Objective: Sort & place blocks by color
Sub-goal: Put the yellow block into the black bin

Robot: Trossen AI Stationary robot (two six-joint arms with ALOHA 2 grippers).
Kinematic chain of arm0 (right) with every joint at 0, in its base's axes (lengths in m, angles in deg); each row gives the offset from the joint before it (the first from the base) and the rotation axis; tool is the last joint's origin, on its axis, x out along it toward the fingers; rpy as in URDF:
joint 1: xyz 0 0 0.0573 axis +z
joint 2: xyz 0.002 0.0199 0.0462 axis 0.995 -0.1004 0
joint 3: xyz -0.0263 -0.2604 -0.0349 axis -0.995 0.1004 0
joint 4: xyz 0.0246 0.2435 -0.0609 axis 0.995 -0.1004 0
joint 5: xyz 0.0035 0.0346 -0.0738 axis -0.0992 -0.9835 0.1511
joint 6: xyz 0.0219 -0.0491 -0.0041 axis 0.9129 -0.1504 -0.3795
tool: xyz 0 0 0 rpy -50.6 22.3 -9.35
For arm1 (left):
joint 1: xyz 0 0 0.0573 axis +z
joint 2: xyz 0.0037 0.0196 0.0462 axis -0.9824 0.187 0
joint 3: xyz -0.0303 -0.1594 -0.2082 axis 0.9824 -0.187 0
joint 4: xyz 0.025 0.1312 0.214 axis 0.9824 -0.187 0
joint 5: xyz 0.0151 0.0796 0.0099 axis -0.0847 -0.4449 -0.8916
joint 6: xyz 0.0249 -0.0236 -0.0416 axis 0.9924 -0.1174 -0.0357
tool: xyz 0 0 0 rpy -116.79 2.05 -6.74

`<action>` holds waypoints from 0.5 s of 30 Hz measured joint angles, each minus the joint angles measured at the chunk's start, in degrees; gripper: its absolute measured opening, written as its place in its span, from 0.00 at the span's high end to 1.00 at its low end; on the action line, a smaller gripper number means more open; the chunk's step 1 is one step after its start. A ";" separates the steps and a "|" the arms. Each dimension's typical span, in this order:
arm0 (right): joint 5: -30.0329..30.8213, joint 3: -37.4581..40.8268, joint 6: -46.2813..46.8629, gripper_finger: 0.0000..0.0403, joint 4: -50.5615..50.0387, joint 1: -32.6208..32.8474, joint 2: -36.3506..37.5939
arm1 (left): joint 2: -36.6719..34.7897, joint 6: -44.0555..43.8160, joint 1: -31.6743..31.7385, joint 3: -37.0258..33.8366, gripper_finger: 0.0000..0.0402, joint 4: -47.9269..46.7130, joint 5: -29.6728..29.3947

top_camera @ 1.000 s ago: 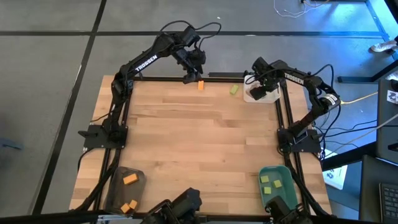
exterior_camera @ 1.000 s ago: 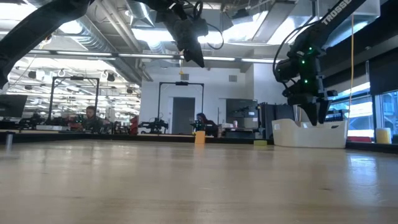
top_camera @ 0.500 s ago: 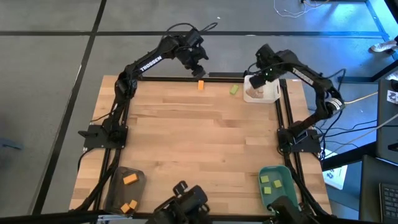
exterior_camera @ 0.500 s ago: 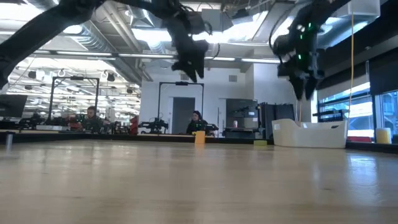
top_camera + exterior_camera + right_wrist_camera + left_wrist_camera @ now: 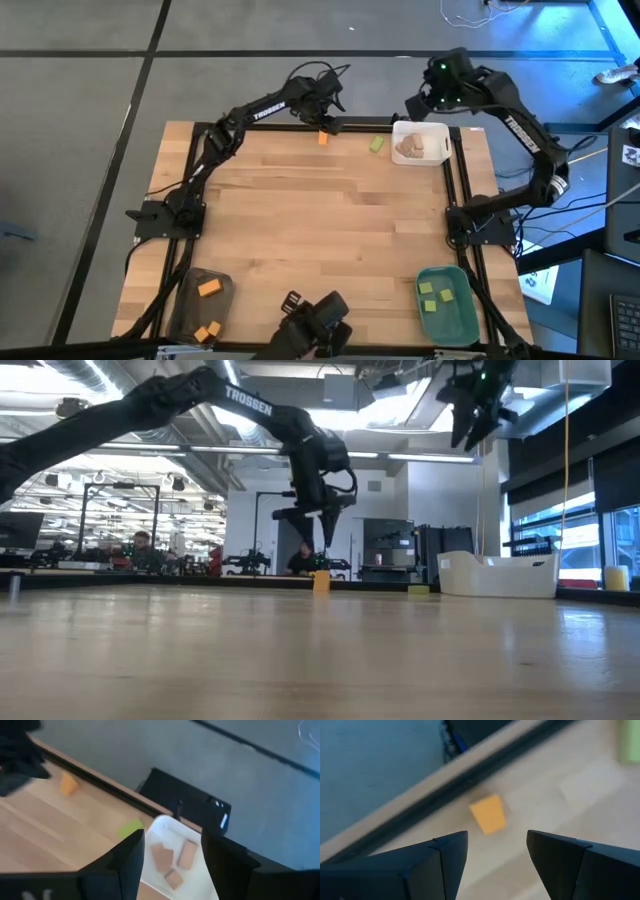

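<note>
An orange block (image 5: 323,138) (image 5: 488,814) rests on the wooden table near its far edge. My left gripper (image 5: 328,123) (image 5: 322,542) hangs open just above it, pointing steeply down; in the left wrist view the block lies ahead of the gap between the fingers (image 5: 497,851). A light green block (image 5: 376,144) (image 5: 130,827) lies a little to its right. My right gripper (image 5: 416,104) (image 5: 470,428) (image 5: 172,857) is open and high above the white tray (image 5: 436,131), which holds three tan blocks (image 5: 408,148) (image 5: 172,857).
A grey tray (image 5: 190,300) with orange blocks sits at the near left corner. A green tray (image 5: 462,312) with several light green blocks sits at the near right. A black frame rail (image 5: 300,126) runs along the table's far edge. The table's middle (image 5: 320,230) is bare wood.
My left gripper has come down toward the orange block, rolling about its own axis. My right gripper has risen from the white tray to well above it. The blocks have not moved.
</note>
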 joint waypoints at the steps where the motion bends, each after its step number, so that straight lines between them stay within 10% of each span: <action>1: 0.00 -0.44 -0.06 0.51 0.00 0.24 0.44 | 0.26 -0.73 -0.08 0.01 0.51 0.14 -1.24; 15: 0.07 -1.60 -1.65 0.51 0.55 2.97 1.96 | 2.92 -8.21 0.06 -1.73 0.51 6.71 -2.82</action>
